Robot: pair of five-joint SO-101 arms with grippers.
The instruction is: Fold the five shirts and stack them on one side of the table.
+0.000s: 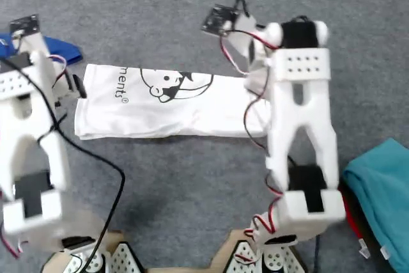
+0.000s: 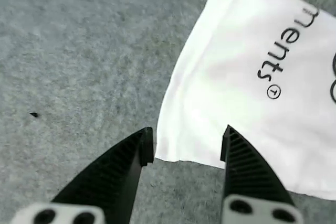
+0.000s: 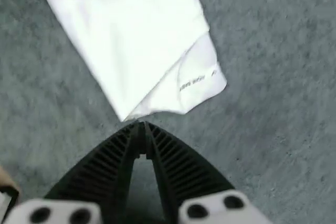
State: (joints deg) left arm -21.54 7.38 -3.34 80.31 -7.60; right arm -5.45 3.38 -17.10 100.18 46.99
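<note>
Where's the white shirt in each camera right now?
High view: white shirt lies across the middle, between the arms.
Left wrist view: its lettered end, beyond the open left gripper.
Right wrist view: its other end, at the shut right gripper's tips.
Shared landmark: the grey table cover.

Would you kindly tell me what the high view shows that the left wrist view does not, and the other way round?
The high view adds the full length of the white shirt with its cartoon print, a blue cloth at the far left, a teal cloth at the right edge, and the left arm and right arm. The left wrist view adds the left tool up close, open, its fingers either side of the shirt's corner, and a dark speck on the table. Both share the white shirt and the grey table.
</note>
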